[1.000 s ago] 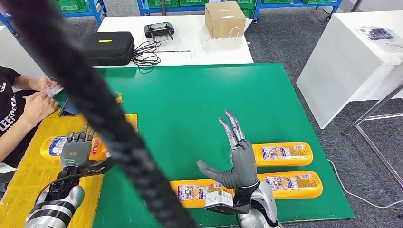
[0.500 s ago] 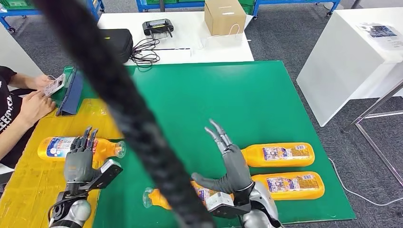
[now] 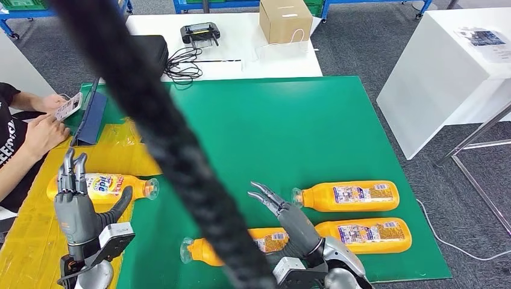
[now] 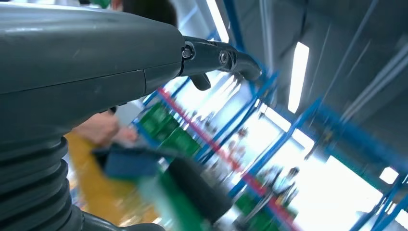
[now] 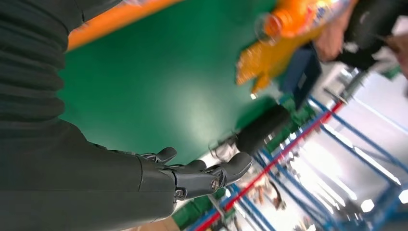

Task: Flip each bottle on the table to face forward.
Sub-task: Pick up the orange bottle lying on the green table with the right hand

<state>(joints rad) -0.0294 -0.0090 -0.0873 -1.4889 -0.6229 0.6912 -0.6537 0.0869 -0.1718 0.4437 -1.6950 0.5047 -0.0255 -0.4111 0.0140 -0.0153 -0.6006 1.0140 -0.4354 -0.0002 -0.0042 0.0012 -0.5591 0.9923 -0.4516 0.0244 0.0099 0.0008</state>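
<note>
Four orange bottles are lying on their sides on the worktop (image 3: 337, 114): the far-left bottle (image 3: 99, 186) on the yellow mat (image 3: 36, 232), the near bottle (image 3: 265, 242) on the green surface at the front edge, and, to the right, the rear bottle (image 3: 346, 196) and the front bottle (image 3: 367, 235), one just behind the other. The left hand (image 3: 75, 205) is standing upright with fingers apart, grasping nothing, just in front of the far-left bottle; the right hand (image 3: 283, 214) is reaching low and forward, fingers spread and empty, over the near bottle and close to the neck of the rear bottle. The step in hand appears to be an approach to a grasp on a bottle whose label is not yet facing forward. To do it well, each hand should be closing around the broad body rather than the narrow neck, since a smooth round bottle is likely to roll away under a sideways push, and the turn should be kept clear of the neighbouring bottle. A thick black cable (image 3: 163, 138) is crossing the head view and hiding part of the near bottle. At the left edge a person (image 3: 24, 138) is holding a phone (image 3: 67, 106) beside a blue folder (image 3: 90, 117), near the left hand's path. A cardboard box (image 3: 285, 21), a controller (image 3: 200, 33) and a black case (image 3: 153, 51) are resting on the white table (image 3: 241, 51) behind.
</note>
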